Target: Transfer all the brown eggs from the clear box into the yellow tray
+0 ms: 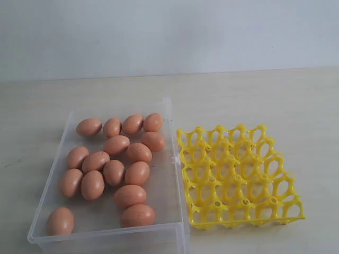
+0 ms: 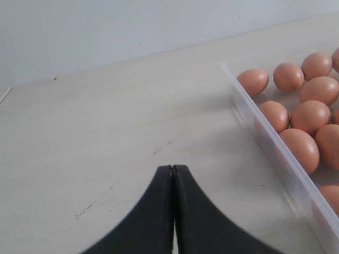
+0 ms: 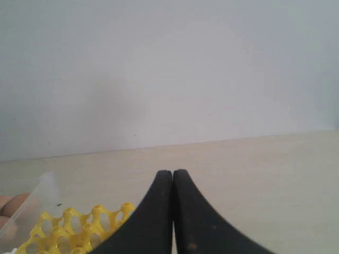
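Smooth oval brown eggs (image 1: 116, 144), orange-tan, loose in frosted clear box (image 1: 164, 191)

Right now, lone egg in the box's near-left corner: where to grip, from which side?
Grip the lone egg across its narrow middle, coming straight down. It lies apart from the other brown eggs, but the clear box walls stand close on two sides, so a sideways approach likely fouls.

Pale wood table (image 1: 275, 100): clear box (image 1: 177, 174) just beside yellow tray (image 1: 238, 174), both resting directly on it.
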You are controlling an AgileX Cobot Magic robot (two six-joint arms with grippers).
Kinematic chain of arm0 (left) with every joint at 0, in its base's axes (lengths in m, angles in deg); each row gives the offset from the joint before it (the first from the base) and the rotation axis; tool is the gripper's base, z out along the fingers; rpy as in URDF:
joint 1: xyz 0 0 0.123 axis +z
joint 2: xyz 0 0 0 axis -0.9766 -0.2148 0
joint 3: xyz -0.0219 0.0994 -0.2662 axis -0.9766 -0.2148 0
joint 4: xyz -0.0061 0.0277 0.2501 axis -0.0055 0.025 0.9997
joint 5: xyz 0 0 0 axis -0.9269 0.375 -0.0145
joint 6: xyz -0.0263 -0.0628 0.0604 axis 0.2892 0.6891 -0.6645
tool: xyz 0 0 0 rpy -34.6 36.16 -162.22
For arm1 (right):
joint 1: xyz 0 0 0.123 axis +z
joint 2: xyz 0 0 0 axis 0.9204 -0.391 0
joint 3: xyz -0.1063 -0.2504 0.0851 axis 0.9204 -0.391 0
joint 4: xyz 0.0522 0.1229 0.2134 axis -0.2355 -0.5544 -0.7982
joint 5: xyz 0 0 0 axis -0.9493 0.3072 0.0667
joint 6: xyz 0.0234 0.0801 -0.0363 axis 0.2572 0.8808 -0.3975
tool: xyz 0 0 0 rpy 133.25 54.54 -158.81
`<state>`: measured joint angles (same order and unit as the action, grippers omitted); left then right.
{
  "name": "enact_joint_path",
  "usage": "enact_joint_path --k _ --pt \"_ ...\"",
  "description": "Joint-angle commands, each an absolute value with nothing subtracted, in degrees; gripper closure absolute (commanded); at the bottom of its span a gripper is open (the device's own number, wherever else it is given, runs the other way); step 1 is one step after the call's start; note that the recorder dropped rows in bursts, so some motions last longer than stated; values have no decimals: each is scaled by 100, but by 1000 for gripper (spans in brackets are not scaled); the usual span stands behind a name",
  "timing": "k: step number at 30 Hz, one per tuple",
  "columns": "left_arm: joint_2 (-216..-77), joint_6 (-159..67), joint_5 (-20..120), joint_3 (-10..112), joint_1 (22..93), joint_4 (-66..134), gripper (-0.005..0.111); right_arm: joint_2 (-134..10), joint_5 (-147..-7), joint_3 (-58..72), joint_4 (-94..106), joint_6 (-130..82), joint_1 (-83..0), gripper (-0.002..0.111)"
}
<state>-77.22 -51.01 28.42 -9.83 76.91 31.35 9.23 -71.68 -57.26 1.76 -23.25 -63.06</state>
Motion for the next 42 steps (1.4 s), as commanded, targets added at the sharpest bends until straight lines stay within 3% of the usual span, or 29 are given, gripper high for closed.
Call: enact_joint_path --k 1,10,15,19,29,39,42 --pt "-7687 -5084 2891 -960 7700 3090 107 959 -7308 -5756 180 -2325 -6294 108" --pt "-7687 -5073 2891 -960 7700 3090 107 959 -7617 -5756 177 -2180 -6294 108" --pt "-7687 -5084 2891 -960 7700 3090 107 381 -7292 -5191 245 -710 -6294 108" --pt "-7687 -5069 2891 -960 7700 3090 107 -1252 -7027 -4354 635 448 -6191 108" --pt "-7687 -5084 2891 -960 7700 3090 107 -6045 -5988 -1208 1144 -378 -3137 108" --pt "-7687 -5083 2891 -960 7700 3090 107 -8684 -3662 1529 337 -2007 -2407 108" --pt "-7687 -5083 2891 -960 7700 3090 107 -9373 -2991 2342 -126 -2570 -2366 100"
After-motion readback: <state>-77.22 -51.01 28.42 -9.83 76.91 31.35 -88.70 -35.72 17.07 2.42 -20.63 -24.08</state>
